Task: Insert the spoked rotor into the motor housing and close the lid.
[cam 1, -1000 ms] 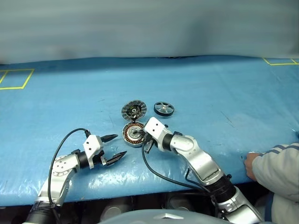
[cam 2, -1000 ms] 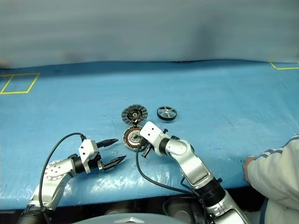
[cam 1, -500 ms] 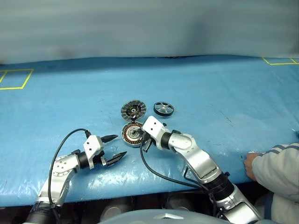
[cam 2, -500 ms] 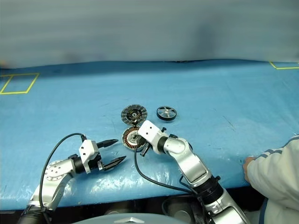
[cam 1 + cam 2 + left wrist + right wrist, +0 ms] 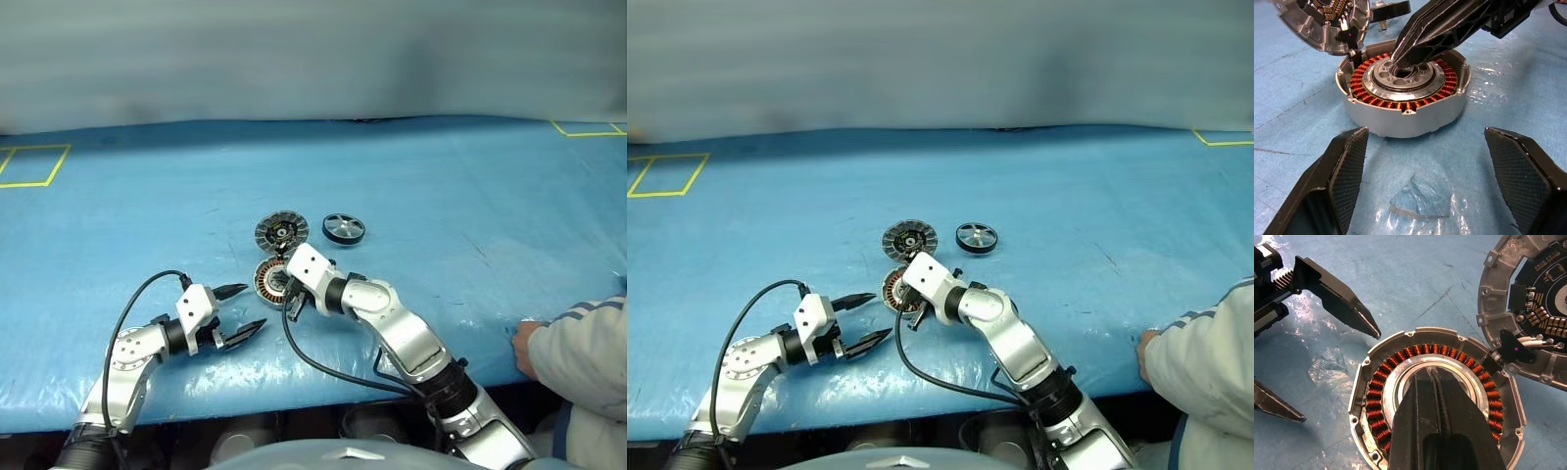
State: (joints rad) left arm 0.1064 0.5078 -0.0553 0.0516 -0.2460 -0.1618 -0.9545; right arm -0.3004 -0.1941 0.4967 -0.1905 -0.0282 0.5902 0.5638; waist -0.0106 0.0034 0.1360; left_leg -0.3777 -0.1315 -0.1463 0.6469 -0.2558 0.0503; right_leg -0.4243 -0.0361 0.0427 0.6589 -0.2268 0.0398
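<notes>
While the motor housing (image 5: 1403,95) sits open on the blue table cover (image 5: 470,176), its copper windings and silver hub bare, the spoked rotor (image 5: 344,228) lies on the cover well apart from it, beyond and to the right, so the insertion is not yet done. The lid (image 5: 1528,308) is swung back on its hinge, touching the housing's far edge, with its circuit-board face showing, so closing is also left. The right gripper (image 5: 1435,374) has its two black fingers pressed together with nothing between them, their tips resting in the hollow of the hub. The left gripper (image 5: 238,310) hangs just beside the housing with its fingers spread wide and empty. By my reading, both steps of the task remain. A person's hand (image 5: 530,345) rests at the table's near right edge.
</notes>
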